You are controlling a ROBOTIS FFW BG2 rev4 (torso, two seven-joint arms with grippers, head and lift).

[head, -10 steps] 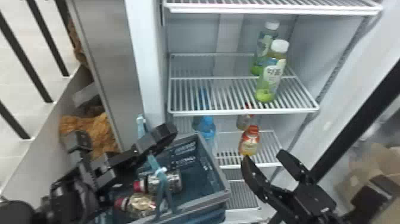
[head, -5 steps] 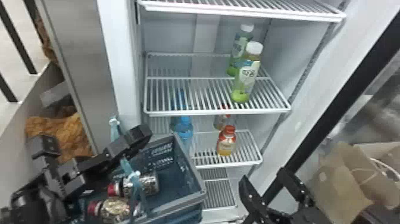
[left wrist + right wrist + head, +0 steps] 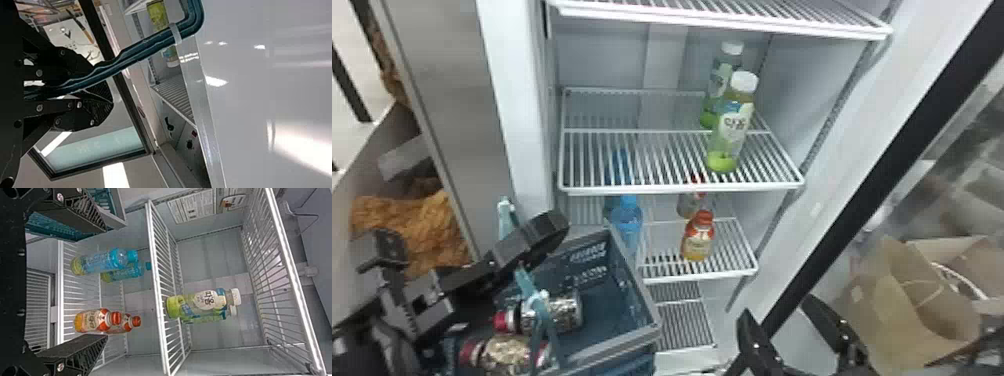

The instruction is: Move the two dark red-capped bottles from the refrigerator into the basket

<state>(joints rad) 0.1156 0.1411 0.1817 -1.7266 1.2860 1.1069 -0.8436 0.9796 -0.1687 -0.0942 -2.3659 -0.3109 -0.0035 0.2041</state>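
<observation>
Right pincer (image 3: 776, 306) — farther from orange bottle (image 3: 698, 245)

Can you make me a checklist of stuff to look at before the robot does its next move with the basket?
1. Both red-capped bottles in the basket: ok, they lie on their sides inside it.
2. Left gripper holding on: ok, its fingers are shut on the teal handle.
3. Right gripper free: ok, its fingers are open and hold nothing.
4. Bottle caps screwed on tight: cannot tell, though both red caps are on.
5. Refrigerator door closed: not ok, it stands open.
</observation>
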